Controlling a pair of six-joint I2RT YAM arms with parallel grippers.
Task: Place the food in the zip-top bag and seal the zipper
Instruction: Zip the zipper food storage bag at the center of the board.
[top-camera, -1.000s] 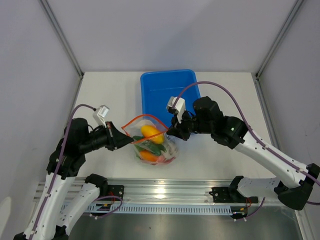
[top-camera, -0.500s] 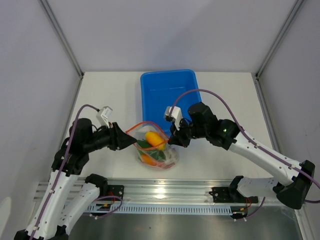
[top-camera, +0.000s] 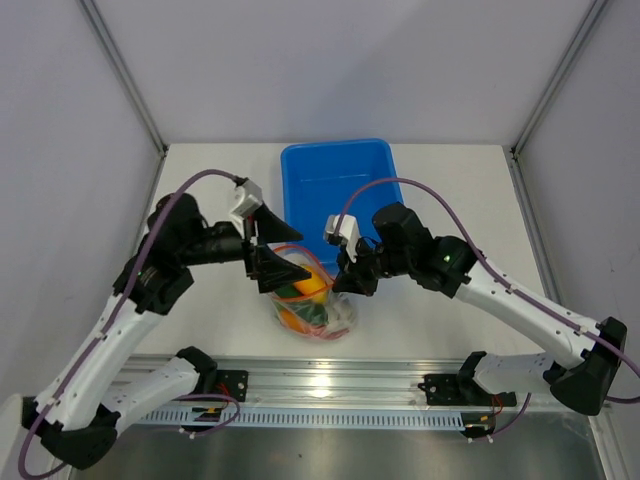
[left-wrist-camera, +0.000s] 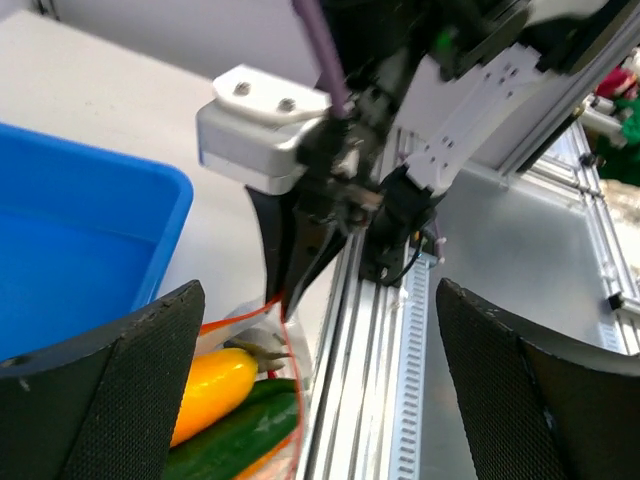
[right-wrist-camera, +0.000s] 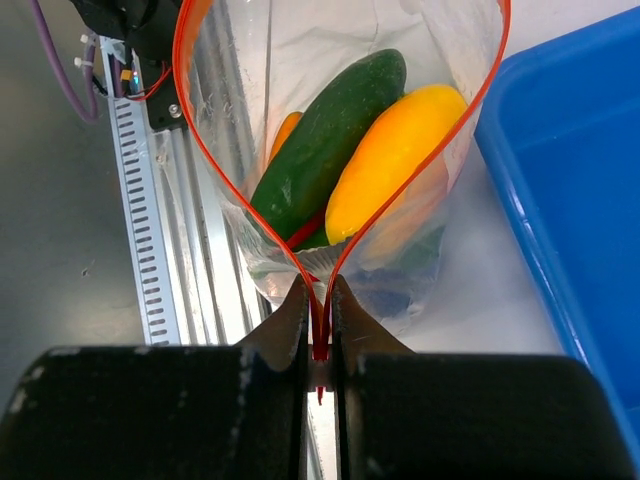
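- A white table (top-camera: 450, 190) is seen from above, with pale walls on three sides.
- A blue plastic tub (top-camera: 335, 170) sits on the table toward its far edge, near the middle.
- A clear zip-top bag (top-camera: 340, 312) stands just in front of the tub, its base resting on the surface, with yellow, green and orange toy food (top-camera: 310, 287) inside.
- A metal rail (top-camera: 330, 385) runs along the table's near edge.
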